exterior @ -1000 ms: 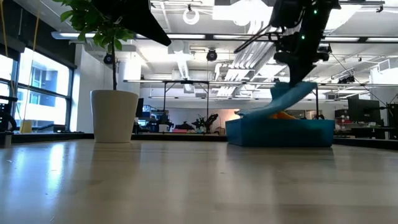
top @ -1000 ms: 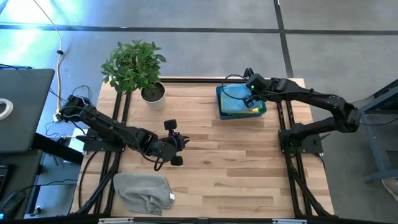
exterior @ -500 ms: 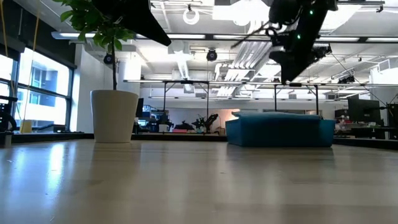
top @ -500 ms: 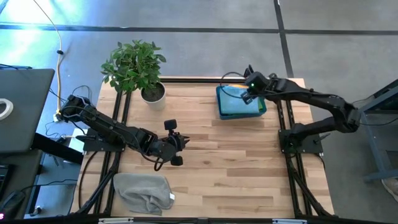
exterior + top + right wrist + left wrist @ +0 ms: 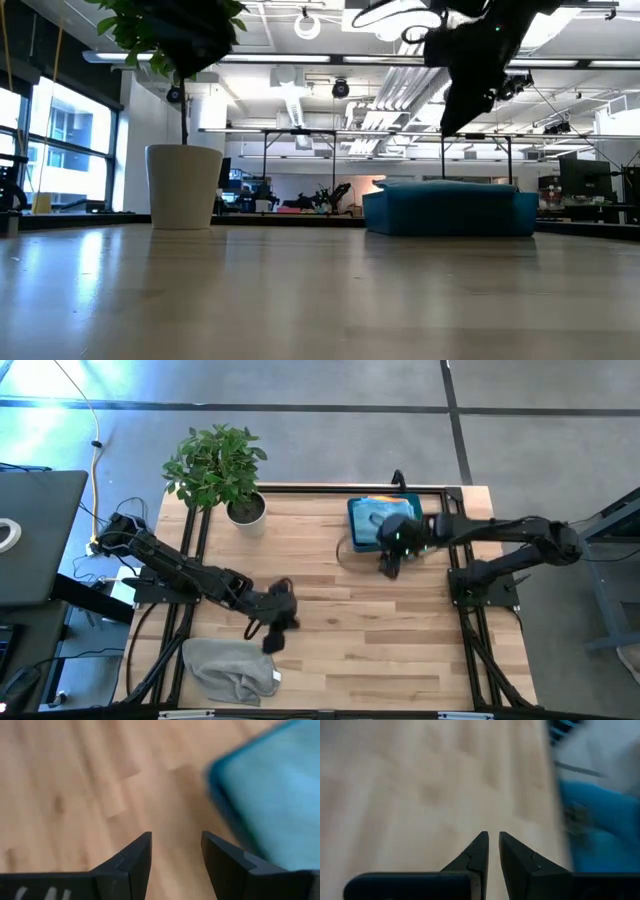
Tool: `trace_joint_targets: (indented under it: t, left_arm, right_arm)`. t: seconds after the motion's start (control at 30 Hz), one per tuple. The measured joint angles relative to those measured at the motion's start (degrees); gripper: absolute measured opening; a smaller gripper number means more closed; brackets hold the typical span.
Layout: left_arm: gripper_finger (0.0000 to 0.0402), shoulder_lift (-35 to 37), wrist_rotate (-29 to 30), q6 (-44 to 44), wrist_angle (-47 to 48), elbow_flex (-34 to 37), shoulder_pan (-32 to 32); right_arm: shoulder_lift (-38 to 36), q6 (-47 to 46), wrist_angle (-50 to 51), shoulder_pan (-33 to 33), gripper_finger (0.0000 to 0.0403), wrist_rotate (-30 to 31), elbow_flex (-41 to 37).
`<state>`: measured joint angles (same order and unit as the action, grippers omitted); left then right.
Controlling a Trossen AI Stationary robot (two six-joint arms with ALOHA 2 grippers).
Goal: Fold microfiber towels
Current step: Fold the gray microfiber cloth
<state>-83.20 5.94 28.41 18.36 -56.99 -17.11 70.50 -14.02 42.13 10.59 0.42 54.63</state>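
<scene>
A crumpled grey towel (image 5: 232,668) lies at the table's near left. A light blue towel (image 5: 385,518) lies in the blue bin (image 5: 353,528) at the far right; its top shows just above the rim in the low view. My right gripper (image 5: 388,567) hangs open above bare wood just near-left of the bin, nothing between its fingers (image 5: 175,837). My left gripper (image 5: 271,643) is up in the air left of the table's middle, pointing down toward the near edge. Its fingers (image 5: 491,839) are shut to a narrow slit and hold nothing.
A potted plant (image 5: 246,510) stands at the far left of the table. Bare wood (image 5: 380,630) lies between the two grippers and along the near right. Black frame rails (image 5: 470,650) run down both sides of the table.
My right gripper held the light blue towel lifted out of the bin, then let it go, and the towel dropped back inside. The gripper then swung away from the bin toward the table's middle and near edge. My left gripper rolled and tipped from pointing right to pointing toward the near edge.
</scene>
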Motion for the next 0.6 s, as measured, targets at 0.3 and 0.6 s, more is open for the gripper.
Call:
trace_joint_targets:
  t: [0.3,0.6]
  left_arm:
    - [0.0037,-0.3,-16.0,16.9,12.4,0.0,-9.4]
    - [0.0037,-7.4,-8.7,27.7,22.1,0.1,-15.3]
  right_arm:
    - [0.0,-3.9,-16.1,-18.1,0.0165,3.0,-7.3]
    - [0.0,-4.1,-18.1,-26.4,0.0165,11.2,-8.3]
